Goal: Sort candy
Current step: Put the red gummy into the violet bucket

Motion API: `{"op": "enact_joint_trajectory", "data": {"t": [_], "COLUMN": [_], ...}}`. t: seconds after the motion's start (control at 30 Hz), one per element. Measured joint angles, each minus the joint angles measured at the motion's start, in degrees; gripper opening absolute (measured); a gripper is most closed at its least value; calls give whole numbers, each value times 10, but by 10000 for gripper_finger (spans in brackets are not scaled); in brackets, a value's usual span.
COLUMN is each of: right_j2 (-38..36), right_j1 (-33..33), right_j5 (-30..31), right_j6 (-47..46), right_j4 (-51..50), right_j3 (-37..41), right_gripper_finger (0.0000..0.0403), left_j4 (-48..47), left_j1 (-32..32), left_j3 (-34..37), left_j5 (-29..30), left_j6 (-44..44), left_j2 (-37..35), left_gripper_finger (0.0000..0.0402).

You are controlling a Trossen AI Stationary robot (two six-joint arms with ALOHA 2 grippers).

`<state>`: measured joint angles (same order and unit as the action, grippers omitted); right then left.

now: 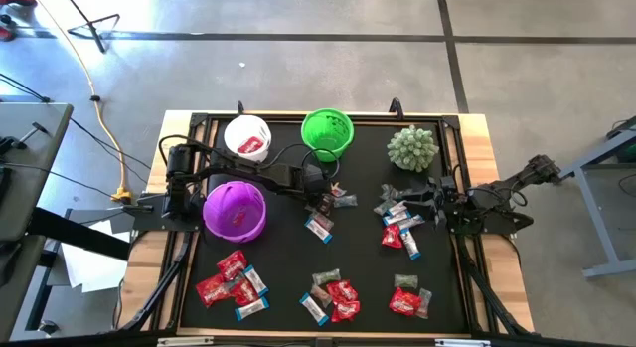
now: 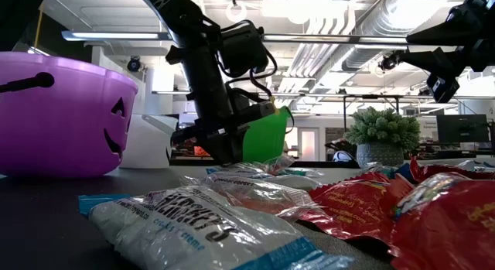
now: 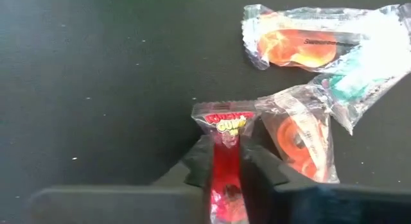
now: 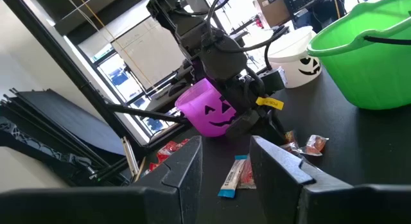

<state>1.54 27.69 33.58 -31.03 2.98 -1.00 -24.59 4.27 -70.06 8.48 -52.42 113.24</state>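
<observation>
Down on the black table [image 1: 278, 258], near its middle and just right of the purple pumpkin-faced plastic bucket [image 1: 236, 210]: left end effector [image 3: 225, 153], clamped on one small shiny red-wrapped sweet [image 3: 225, 124]. Dark fingers [image 3: 199, 163] pressed against both long sides of the wrapper. Long axis of that sweet in line with the fingers, printed crimped end pointing forward past the tips, other end hidden between them. Just beside it on the table, two clear-wrapped orange sweets [image 3: 295, 47], one almost touching the red wrapper, the other lying crosswise farther off. Opposite, towards the table's right side: right end effector [image 4: 225, 160], raised above the surface, fingers apart with nothing between them, aimed at the left arm. Below and ahead of it, a blue-white sweet [image 4: 239, 176] flat on the table, long axis roughly along the right fingers' line. Rest of the candy [image 1: 231, 282] in loose heaps along the front edge and under the right arm, red, brown and blue-white wrappers pointing every way. At the back edge, a white pumpkin-faced bucket [image 1: 247, 137], a green bucket [image 1: 327, 132] beside it, and a pale-green potted plant to the right.
</observation>
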Motion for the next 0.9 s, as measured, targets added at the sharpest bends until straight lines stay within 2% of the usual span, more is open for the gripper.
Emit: {"op": "enact_joint_trajectory", "data": {"t": [0.1,0.33,0.6,0.77,0.9], "right_j2": [0,-1,3,4,6], "right_j1": [0,0,0,0,0], "right_j5": [0,0,2,2,2], "right_j6": [0,0,0,0,0], "right_j4": [0,0,0,0,0], "right_j3": [0,0,0,0,0], "right_gripper_finger": [126,126,126,126,126], "left_j4": [4,-47,-210,-309,-391], "left_j1": [0,-7,-28,-47,-64], "left_j3": [0,2,2,1,1], "left_j5": [-10,-29,13,58,69], "left_j6": [-1,0,-6,-47,-89], "left_j2": [-1,-51,-201,-304,-362], "left_gripper_finger": [9,21,22,23,23]}}
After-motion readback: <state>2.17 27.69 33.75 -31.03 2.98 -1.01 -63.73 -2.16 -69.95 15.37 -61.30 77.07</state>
